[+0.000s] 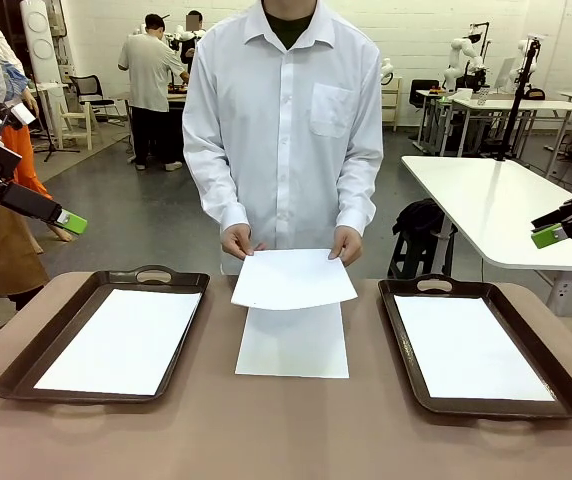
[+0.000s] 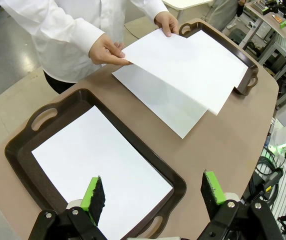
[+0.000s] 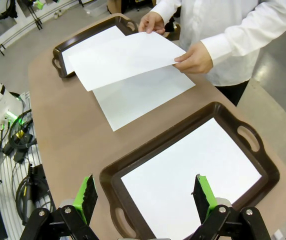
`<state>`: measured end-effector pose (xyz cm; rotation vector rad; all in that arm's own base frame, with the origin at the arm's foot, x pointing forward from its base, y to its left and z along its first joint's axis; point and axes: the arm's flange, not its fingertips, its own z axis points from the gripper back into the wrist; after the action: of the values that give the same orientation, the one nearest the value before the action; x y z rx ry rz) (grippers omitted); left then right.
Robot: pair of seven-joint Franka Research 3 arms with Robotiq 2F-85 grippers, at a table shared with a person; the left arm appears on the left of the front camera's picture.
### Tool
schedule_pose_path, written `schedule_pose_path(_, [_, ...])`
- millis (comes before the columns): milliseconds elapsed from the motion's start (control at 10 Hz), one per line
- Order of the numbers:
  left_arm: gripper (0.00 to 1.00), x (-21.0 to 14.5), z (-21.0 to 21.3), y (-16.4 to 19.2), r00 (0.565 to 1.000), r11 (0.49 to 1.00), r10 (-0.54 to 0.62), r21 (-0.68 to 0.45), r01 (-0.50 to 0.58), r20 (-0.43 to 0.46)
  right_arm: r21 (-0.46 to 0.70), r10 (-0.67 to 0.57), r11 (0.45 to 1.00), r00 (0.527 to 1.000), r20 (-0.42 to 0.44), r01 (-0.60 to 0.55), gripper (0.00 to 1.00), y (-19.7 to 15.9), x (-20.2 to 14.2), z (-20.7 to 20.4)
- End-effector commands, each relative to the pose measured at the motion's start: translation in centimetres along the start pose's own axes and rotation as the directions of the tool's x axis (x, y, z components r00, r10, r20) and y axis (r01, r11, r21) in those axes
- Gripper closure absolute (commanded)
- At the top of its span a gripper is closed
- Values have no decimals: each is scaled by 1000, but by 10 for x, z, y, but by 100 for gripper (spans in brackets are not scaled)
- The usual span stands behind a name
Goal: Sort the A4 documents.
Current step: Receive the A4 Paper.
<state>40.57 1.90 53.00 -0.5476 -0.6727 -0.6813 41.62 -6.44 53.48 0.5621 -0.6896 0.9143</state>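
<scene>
The robot's left hand (image 2: pixel 153 195) is open, its green pads well apart with nothing between them. It hangs in the air above the near end of the left tray (image 2: pixel 18 150). In the front view it sits high off the worktop's (image 1: pixel 286 430) left edge.

The right hand (image 3: pixel 144 196) is open too and grips nothing. It is raised over the near end of the right tray (image 3: pixel 263 165), and in the front view it is off the worktop's right edge.

Each dark brown tray holds one white sheet lying flat inside its rim. The left sheet (image 1: pixel 121 340) is in the left tray and the right sheet (image 1: pixel 471 345) is in the right tray. The trays sit at opposite ends of the brown worktop, well apart.

Between them, on the bare worktop, lies the middle sheet (image 1: pixel 293 345), flat, with its long side running toward the robot. Above its far end a person in a white shirt (image 1: pixel 286 120) holds the top sheet (image 1: pixel 293 278) clear of the worktop. The person's two hands, one (image 1: pixel 237 240) at each far corner and the other (image 1: pixel 346 243) opposite, pinch its far edge. The top sheet is turned the same way as the one below. It bows slightly and covers the far part of the middle sheet. Both robot hands are well apart from it.
</scene>
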Motion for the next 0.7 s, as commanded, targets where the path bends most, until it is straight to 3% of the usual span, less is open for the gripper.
schedule_pose_path(0, [0, -1, 0, 0, 1000, 1000, -4, 0, 4, -4, 0, 11, 1000, 1000, 0, -11, 0, 0, 0, 0])
schedule_pose_path(600, [0, -1, 0, 0, 1000, 1000, -4, 0, 4, -4, 0, 11, 1000, 1000, 0, -11, 0, 0, 0, 0])
